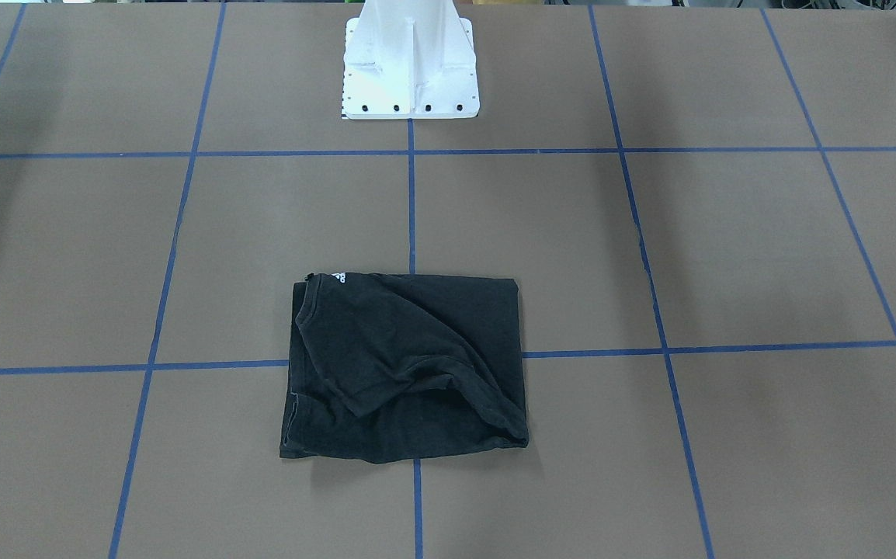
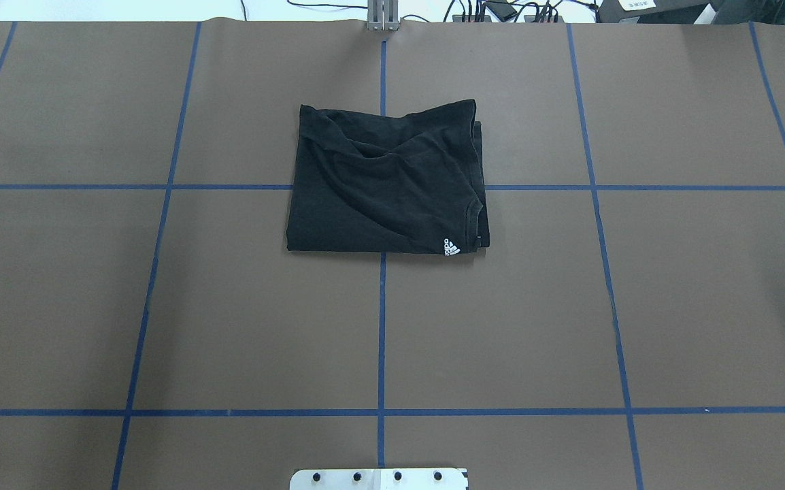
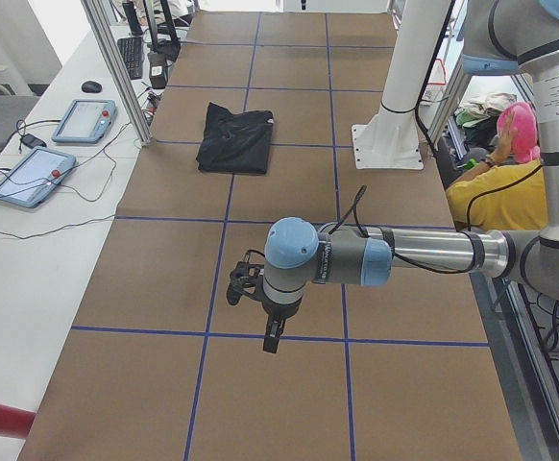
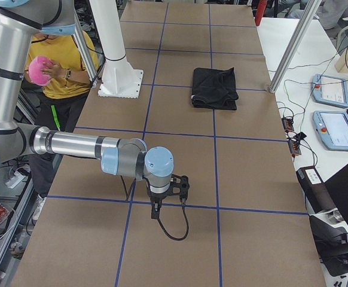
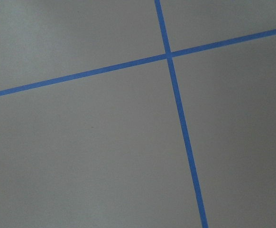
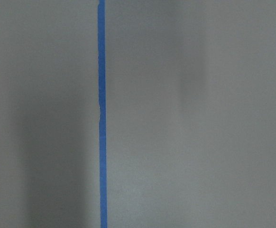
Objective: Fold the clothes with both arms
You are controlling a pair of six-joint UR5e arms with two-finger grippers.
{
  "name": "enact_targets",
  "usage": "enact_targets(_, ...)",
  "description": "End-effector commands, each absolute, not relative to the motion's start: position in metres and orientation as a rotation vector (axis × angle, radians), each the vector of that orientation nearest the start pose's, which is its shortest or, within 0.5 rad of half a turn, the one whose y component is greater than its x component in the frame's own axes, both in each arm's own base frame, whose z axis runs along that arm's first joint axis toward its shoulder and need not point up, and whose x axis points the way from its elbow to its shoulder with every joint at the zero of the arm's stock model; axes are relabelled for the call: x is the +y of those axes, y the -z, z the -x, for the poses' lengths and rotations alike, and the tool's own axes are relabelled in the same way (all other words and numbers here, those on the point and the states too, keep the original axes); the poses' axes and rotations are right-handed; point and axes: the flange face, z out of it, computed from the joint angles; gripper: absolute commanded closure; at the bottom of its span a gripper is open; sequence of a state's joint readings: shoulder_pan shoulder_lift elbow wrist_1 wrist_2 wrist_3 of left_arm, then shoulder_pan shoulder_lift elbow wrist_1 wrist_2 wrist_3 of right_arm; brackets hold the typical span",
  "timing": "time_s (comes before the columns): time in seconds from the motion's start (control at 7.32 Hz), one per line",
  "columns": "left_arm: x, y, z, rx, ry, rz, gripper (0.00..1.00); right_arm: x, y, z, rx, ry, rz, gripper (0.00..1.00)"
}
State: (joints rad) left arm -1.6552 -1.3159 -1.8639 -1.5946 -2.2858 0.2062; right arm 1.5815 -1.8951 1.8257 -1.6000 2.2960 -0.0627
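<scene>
The black T-shirt [image 1: 405,365] lies folded into a rough rectangle on the brown table, with wrinkles across its top layer and a small white logo at one corner. It also shows in the overhead view [image 2: 386,180] and in both side views [image 3: 234,139] [image 4: 214,88]. No arm is near it. My left gripper [image 3: 273,338] hangs over the table far from the shirt, pointing down. My right gripper [image 4: 156,212] hangs likewise at the opposite end. Both show only in the side views, so I cannot tell whether they are open or shut. The wrist views show only table and blue tape.
The white mounting pedestal [image 1: 411,70] stands at the robot's side of the table. A person in a yellow shirt [image 4: 54,60] is behind the robot. Tablets and cables [image 3: 32,176] lie on the side bench. Blue tape lines [image 2: 382,327] grid the table.
</scene>
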Motion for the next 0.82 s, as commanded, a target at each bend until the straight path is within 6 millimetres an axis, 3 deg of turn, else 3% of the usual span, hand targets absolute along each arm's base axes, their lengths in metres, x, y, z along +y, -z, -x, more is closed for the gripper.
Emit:
enact_targets(0.0,-0.378,-0.642,0.1,0.703,-0.126,-0.133,0.0,-0.347,-0.676,-0.071,-0.728,0.011,0.068,0.0)
enact_targets(0.41,-0.375,-0.663,0.1,0.704,-0.114,-0.095,0.0,-0.347,-0.677,-0.071,-0.726,0.011,0.07,0.0)
enact_targets(0.68,-0.375,-0.665,0.1,0.708,-0.115,-0.093,0.0,-0.344,-0.68,-0.072,-0.717,0.009,0.077,0.0)
